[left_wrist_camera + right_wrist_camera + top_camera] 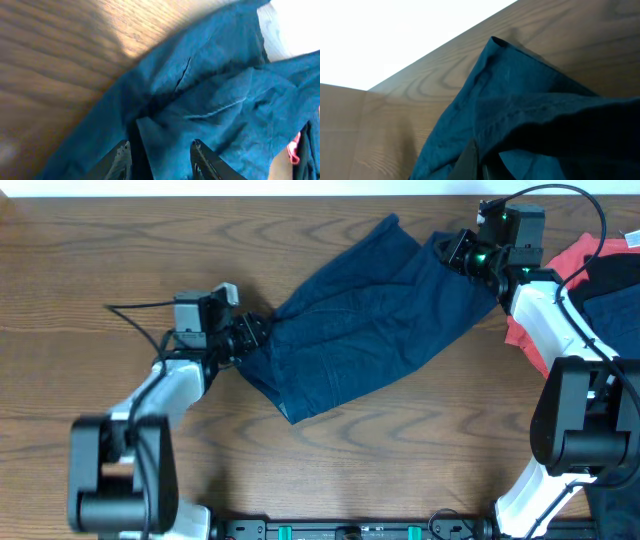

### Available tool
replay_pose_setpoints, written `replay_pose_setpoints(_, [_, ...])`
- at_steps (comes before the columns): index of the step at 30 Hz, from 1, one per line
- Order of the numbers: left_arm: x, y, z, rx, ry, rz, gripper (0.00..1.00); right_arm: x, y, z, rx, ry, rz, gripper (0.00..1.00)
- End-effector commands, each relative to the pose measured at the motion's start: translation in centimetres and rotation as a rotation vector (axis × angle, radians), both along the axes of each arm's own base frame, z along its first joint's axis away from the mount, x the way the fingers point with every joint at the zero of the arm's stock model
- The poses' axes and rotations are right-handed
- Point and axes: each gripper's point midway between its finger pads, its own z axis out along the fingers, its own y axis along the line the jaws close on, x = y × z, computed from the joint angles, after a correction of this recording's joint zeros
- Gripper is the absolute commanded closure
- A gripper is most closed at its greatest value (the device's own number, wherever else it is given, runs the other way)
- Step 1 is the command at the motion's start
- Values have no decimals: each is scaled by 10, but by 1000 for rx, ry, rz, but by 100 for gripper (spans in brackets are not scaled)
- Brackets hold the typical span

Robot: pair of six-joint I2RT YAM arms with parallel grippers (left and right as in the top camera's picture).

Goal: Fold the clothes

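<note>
1. Left claw [262, 330] parted partway at the lower-left end of the navy shorts [370, 330], straddling a fold between its fingers [119, 159], with no evident pinch. Right claw [455, 252] clamped shut on the far upper-right edge of the same shorts, cloth draped over its tip in the right wrist view.
2. Shorts spread diagonally across the middle of the wooden table [100, 260], rumpled and not yet folded.
3. Risk of snagging when lifting away on the left with fabric caught between the fingers; likely to drag that end and bunch it.
4. Risk of a lopsided fold when pulling from the right alone with the left end loose; likely to slide the whole garment rather than turn it over.
5. Risk of trapped creases: ridges through the middle, apt to be pressed in if folded without smoothing.
6. Risk of a mix-up: coral-red shirt [578, 255] and black garment [612, 288] just beside the right arm, easily caught by a wide swing.
</note>
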Motion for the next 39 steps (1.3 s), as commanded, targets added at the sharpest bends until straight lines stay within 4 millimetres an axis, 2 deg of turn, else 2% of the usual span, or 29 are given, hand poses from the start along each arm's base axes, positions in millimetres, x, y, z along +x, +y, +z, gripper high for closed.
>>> replay_pose_setpoints(1, [0,-13,-8,-79,14,-52,59,0,9,9,21,-15,29,99])
replay_pose_setpoints(4, [1,-19,-11,-127,26,-62,61,0,9,9,21,-15,29,99])
replay_pose_setpoints(7, [-1,-24,-7,-157,19,-89,81,1,8,9,21,-16,29,99])
replay_pose_setpoints(8, [-1,-26,-4,-171,11,-102,92,1,8,9,21,-16,29,99])
replay_pose_setpoints(9, [-1,-27,-1,-178,5,-110,94,1,8,9,20,-17,28,99])
replay_pose_setpoints(12, [-2,-28,8,-180,-12,-117,94,2,5,12,22,-24,26,99])
replay_pose_setpoints(19, [-17,-22,53,-131,-51,-105,94,3,-11,29,70,-23,-42,98])
replay_pose_setpoints(25, [-51,11,78,89,-42,-4,94,6,-24,29,94,2,-111,99])
replay_pose_setpoints(28, [-69,32,80,202,-9,68,94,8,-30,27,97,19,-164,99])
replay_pose_setpoints(33, [-88,47,69,286,68,99,94,12,-36,22,64,30,-235,99])
replay_pose_setpoints(37, [-88,48,62,297,92,99,94,18,-25,23,26,-3,-252,99])
replay_pose_setpoints(39, [-89,56,58,336,106,126,94,23,-16,25,28,-34,-237,99])
